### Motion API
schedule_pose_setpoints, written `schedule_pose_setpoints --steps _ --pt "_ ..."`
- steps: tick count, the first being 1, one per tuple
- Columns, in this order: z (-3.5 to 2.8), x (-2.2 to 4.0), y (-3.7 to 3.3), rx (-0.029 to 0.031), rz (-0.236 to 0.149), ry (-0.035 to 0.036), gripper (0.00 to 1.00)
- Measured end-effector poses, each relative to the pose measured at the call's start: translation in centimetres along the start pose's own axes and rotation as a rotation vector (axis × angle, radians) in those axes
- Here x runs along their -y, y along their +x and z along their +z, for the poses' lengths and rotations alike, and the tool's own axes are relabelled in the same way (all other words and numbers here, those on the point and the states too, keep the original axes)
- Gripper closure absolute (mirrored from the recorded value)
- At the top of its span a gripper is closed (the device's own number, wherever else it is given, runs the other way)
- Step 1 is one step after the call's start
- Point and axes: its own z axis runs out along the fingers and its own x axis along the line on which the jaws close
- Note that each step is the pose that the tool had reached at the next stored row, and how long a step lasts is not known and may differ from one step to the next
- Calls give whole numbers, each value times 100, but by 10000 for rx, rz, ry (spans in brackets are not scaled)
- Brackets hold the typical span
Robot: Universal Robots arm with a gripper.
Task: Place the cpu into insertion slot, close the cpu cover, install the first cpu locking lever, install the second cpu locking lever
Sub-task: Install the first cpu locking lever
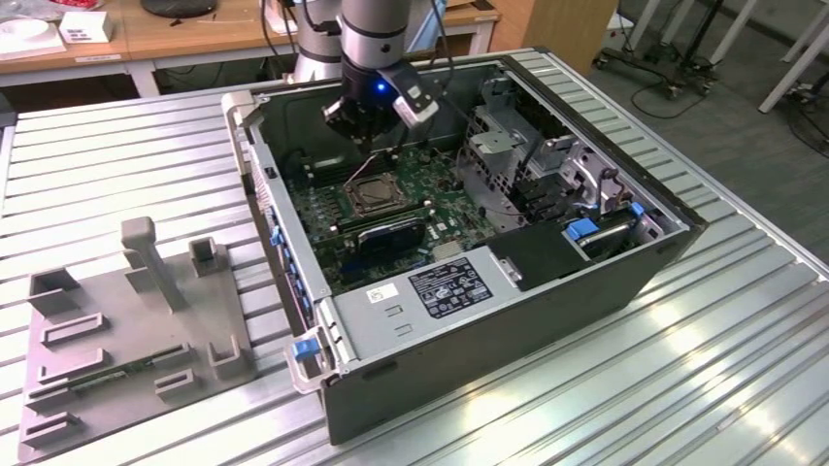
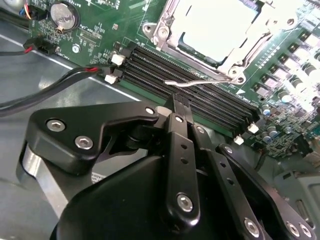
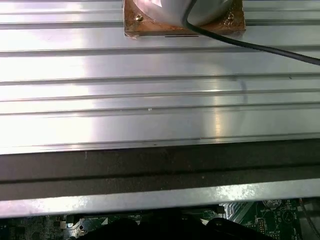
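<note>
— What does the arm (image 1: 373, 29) look like?
— It's a silvery-grey tube with a dark joint below, and a blue light (image 1: 377, 89) glows on it. A black cable (image 1: 438, 39) runs alongside.
— And the gripper (image 2: 180, 101)?
— Matte black: flat linked bars and rounded plates. There are silver socket-head screws (image 2: 184, 201) at every pivot.

Gripper (image 2: 180, 104), fingertips pressed together, just beside the thin locking lever (image 2: 192, 82) lying across the black memory slots (image 2: 215, 107). Beyond, the cpu cover (image 2: 165, 35) frames the cpu (image 2: 215, 22).
</note>
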Motion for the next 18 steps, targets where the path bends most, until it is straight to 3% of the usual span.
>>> schedule_pose_setpoints --steps 8,18 --pt "-44 -15 -1 0 0 -5 89" --pt "-69 95 2 3 1 -8 89"
